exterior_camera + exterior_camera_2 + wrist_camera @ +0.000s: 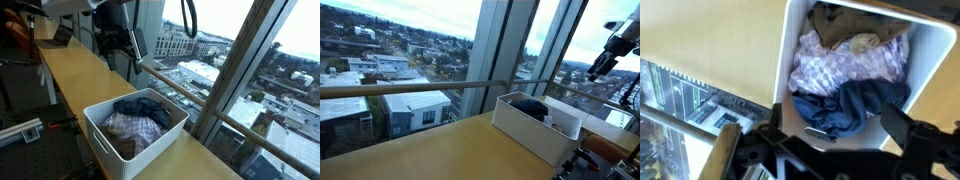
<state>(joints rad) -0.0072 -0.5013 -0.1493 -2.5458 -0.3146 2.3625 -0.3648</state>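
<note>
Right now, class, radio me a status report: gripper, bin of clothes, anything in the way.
Gripper open, empty, raised clear of the white bin. Bin holds a dark blue garment and a checked cloth. Nothing in between.

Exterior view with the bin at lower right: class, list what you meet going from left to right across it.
White-roofed building outside → thick window post → white bin → gripper, open, higher up past the bin's right end.
</note>
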